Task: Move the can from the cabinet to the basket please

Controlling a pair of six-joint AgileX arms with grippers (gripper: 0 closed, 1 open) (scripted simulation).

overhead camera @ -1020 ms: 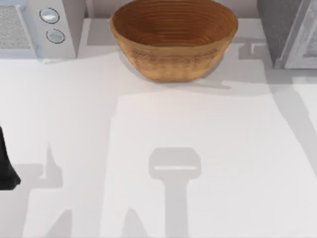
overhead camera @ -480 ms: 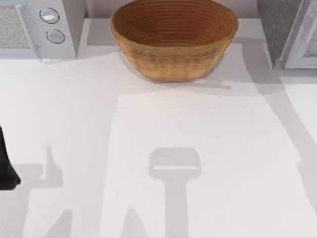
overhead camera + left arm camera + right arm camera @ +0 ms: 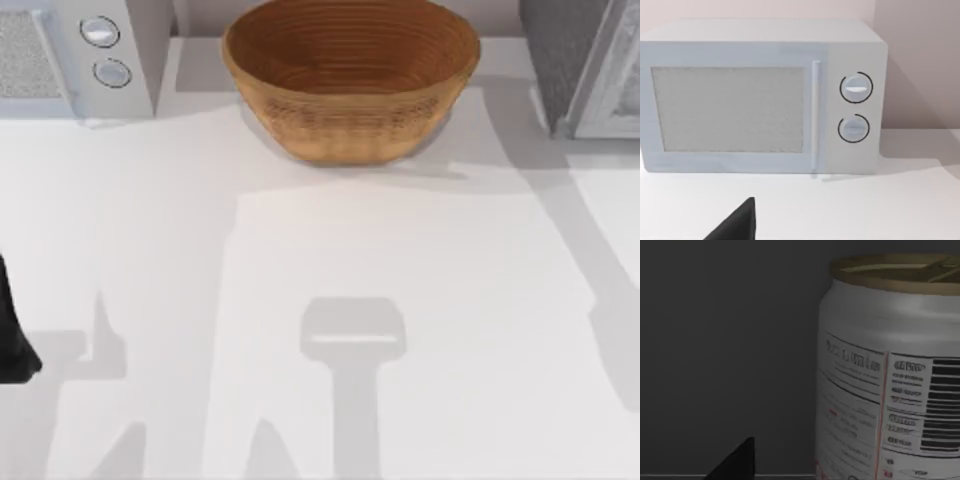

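The cabinet (image 3: 580, 60) is seen at the bench's (image 3: 330, 250) far right, beside the basket (image 3: 350, 75). The can (image 3: 890, 375) stands upright, seemingly inside, close before the right pincer; its fingers cannot be told.

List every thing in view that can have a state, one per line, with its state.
basket: upright at the table's back, nothing inside.
can: upright before a dark wall, close in the right wrist view, not gripped.
cabinet: at the table's back right corner, door state unclear.
microwave: door shut, at the back left.
left arm: parked at the table's left edge.
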